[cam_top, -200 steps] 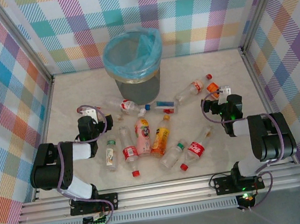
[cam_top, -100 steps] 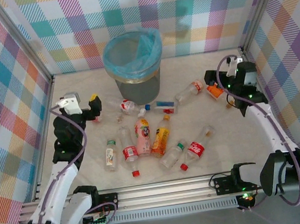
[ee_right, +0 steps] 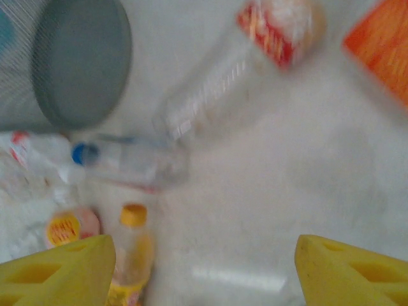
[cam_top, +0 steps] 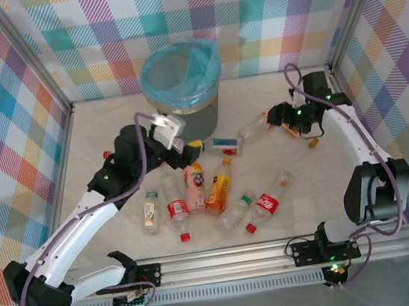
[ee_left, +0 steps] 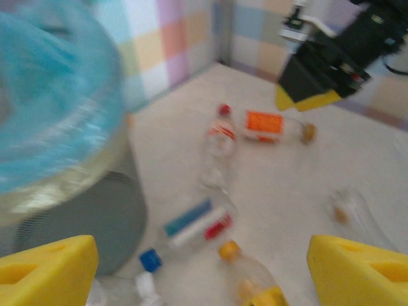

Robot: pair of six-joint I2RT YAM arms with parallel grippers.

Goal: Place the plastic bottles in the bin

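The bin (cam_top: 180, 79) stands at the back middle, a grey mesh basket with a blue bag over its rim; its wall shows as bin (ee_left: 70, 210) and bin (ee_right: 80, 64). Several plastic bottles lie on the table in front of it: a pink one (cam_top: 194, 188), a yellow-orange one (cam_top: 220, 188), a blue-labelled one (cam_top: 223, 145), a clear red-labelled one (cam_top: 257, 124) and an orange one (cam_top: 291, 126). My left gripper (cam_top: 187, 148) hangs open just in front of the bin, above the blue-labelled bottle (ee_left: 191, 223). My right gripper (cam_top: 284, 115) is open over bare table by the red-labelled bottle (ee_right: 242, 76).
More clear bottles lie nearer the front: a green-labelled one (cam_top: 150, 209), a red-labelled one (cam_top: 175, 202), a green-capped one (cam_top: 236, 211) and a red-wrapped one (cam_top: 268, 203). Checked walls close in three sides. The right gripper (ee_left: 315, 76) shows across from the left wrist.
Both arms have swung inward from the side walls. The left gripper moved right to the front of the bin; the right gripper moved left over the bottles at back right.
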